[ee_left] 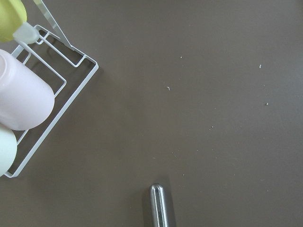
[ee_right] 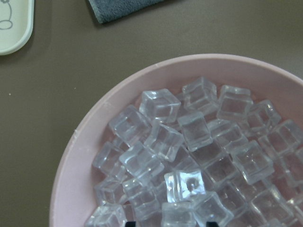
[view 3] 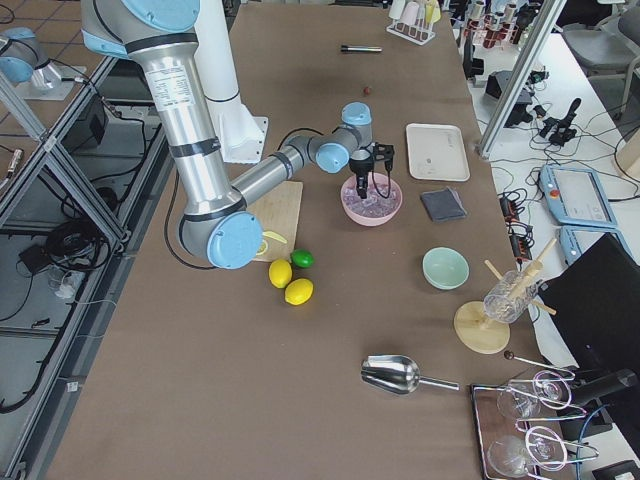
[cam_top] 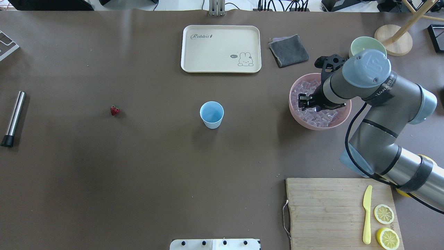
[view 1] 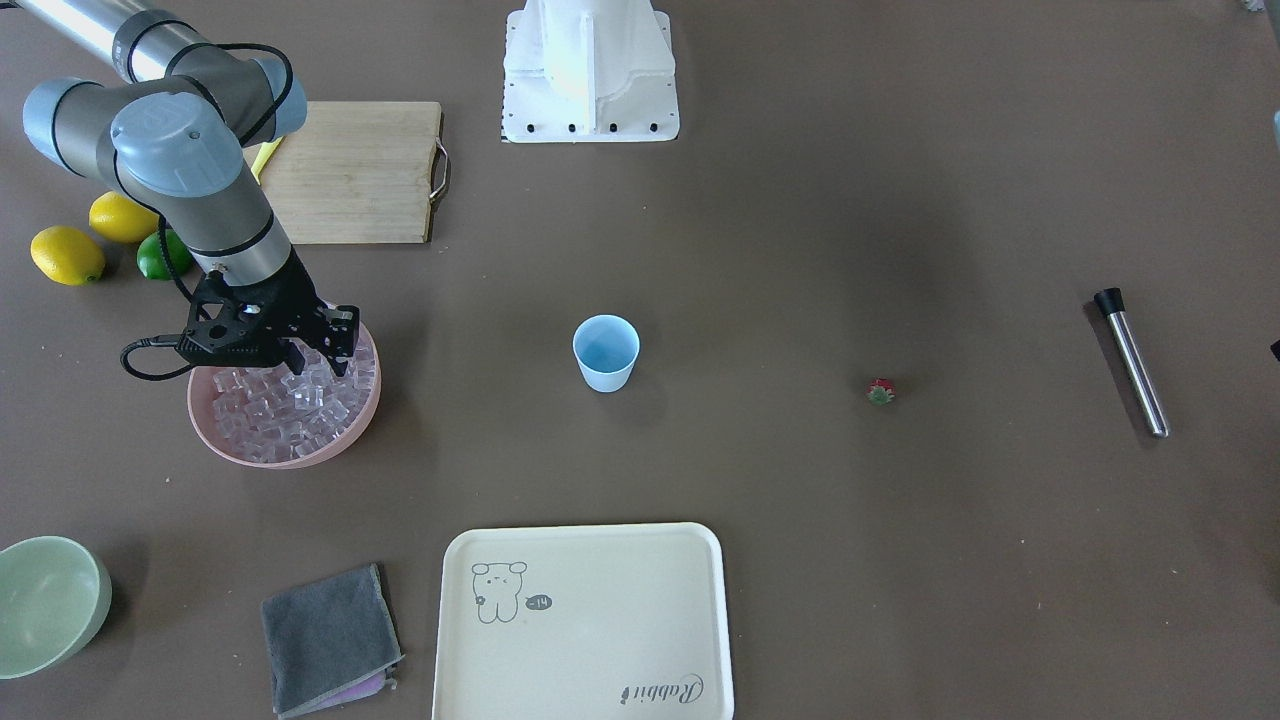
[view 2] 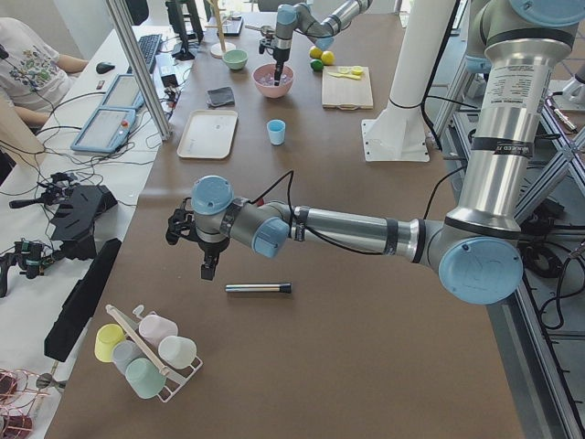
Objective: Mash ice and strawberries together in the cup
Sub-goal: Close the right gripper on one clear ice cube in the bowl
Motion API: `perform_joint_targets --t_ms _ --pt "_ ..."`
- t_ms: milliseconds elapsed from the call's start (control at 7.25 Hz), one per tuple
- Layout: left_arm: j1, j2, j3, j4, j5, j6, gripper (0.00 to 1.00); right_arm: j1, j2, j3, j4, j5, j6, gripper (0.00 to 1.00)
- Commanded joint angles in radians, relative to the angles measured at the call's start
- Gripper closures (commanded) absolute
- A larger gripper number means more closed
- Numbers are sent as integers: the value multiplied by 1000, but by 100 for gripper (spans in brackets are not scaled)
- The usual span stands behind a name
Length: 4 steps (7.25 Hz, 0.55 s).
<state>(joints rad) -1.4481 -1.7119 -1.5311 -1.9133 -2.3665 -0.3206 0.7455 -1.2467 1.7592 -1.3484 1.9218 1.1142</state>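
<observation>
The right gripper (view 1: 322, 362) points down into a wide pink bowl (ee_right: 92, 125) on the robot's right side of a brown table (view 1: 800, 550). Its 2 fingers stand apart, with their tips just above the ice (ee_right: 189, 156), a heap of clear cubes filling the bowl. In the right wrist view the tips show only as 2 dark specks at the bottom edge, with 1 cube between them. Whether they touch it cannot be told.

The light-blue cup (view 1: 606, 352) stands upright at the middle of the table, well apart from the bowl and to its left. The strawberry (view 1: 880, 392), 1 small red berry with a green cap, lies on the table further left, well apart from the cup.

The left gripper (view 2: 209, 270) hangs above the table's left end, near a metal rod (view 1: 1135, 365) with a black tip. It shows only in a side view, so whether its fingers are apart or together cannot be told. A wire rack (ee_left: 71, 97) of pastel tumblers sits close by.

On the far side from the robot lie a cream tray (view 1: 585, 620) with a rabbit drawing, a folded grey cloth (view 1: 328, 635) and a pale green bowl (view 1: 50, 600). Near the robot, on the right, a wooden cutting board (view 1: 350, 185) carries a yellow knife (cam_top: 367, 213) and 2 lemon halves (cam_top: 384, 214). Beside the board lie 2 whole lemons (view 1: 68, 255) and a lime (view 1: 160, 258).
</observation>
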Motion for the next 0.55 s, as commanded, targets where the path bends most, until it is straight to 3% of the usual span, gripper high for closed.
perform_joint_targets --t_ms 0,414 --pt "0 2 0 -1 0 0 3 -1 3 -3 0 -1 -2 49" --pt "0 5 -1 -1 1 0 3 0 4 -9 0 -3 -10 48"
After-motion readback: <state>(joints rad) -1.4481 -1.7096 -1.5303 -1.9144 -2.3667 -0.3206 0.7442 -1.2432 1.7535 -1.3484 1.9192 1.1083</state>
